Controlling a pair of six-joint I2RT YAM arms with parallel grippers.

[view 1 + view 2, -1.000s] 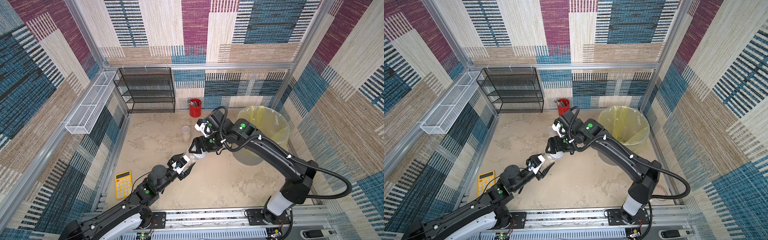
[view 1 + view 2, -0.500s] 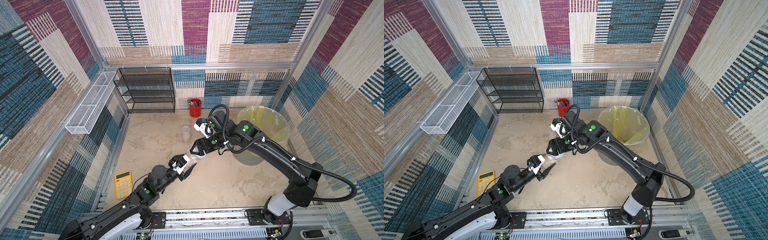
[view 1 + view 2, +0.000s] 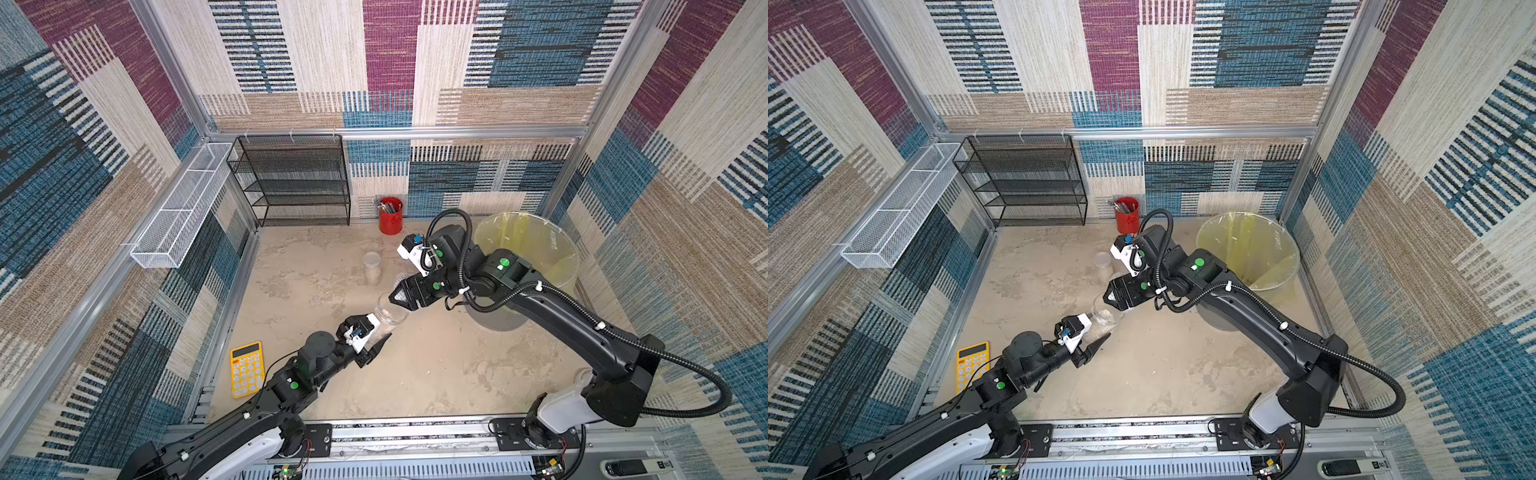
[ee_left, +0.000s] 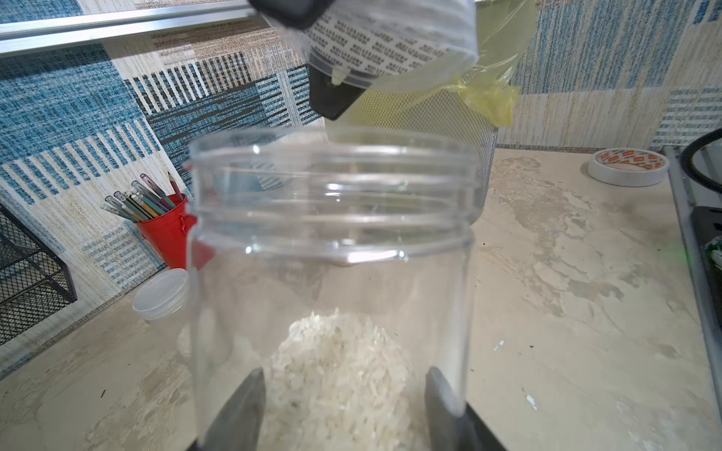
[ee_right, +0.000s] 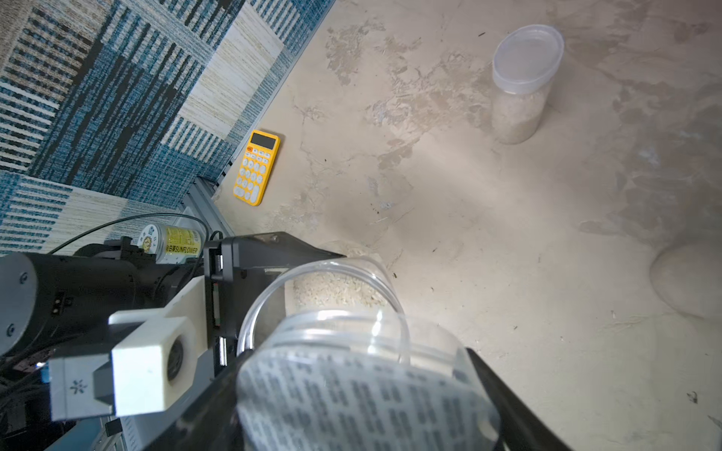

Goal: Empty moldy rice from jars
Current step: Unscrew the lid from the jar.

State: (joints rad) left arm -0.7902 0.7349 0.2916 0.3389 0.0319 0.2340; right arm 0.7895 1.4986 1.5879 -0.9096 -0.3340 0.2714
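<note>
Wide clear cylindrical jar (image 3: 390,311), uncapped short of the big grey yellow-lined bin (image 3: 536,245), is being clamped by the left gripper (image 4: 344,390), the right gripper (image 5: 359,375) pinching its clear printed lid (image 4: 371,43), and tipping early is probably risking off-white moldy rice (image 4: 336,363) spilling outside that bin.

Open wide jar (image 4: 332,234) holds rice (image 4: 336,371); lidded narrow jar (image 5: 519,105) upright.

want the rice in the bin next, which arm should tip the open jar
Left. The left fingers clamp the open jar with the rice inside, while the right fingers are full with the lid. The bin sits beyond the right arm, so it may be a long reach.
</note>
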